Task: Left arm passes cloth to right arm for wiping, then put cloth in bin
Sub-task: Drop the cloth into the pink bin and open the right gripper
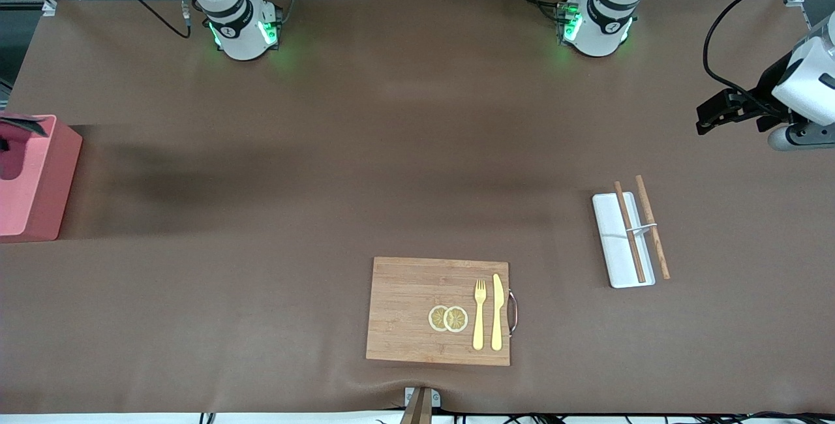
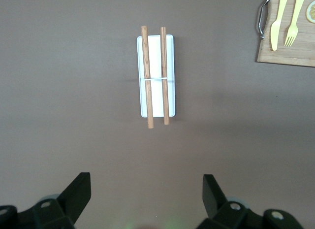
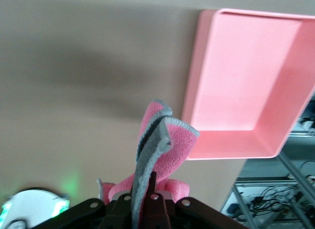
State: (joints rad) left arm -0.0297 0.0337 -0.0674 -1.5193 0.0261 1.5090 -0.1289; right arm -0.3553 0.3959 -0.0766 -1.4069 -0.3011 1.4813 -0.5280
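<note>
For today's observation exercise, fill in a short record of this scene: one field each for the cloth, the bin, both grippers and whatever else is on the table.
cloth: pink and grey cloth, pinched in the right gripper
bin: pink bin at the right arm's end of the table, nothing in it
right gripper: shut on the cloth, up beside the bin
left gripper: left gripper open, holding nothing, above the table near the white tray
also on table: wooden board

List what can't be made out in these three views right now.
- Right gripper: outside the front view; its fingertips are buried in the folded magenta-and-grey cloth in the right wrist view.
- Pink rectangular plastic bin: cut by the front view's edge.
- Left gripper: rear parts cropped in the left wrist view, open.
</note>
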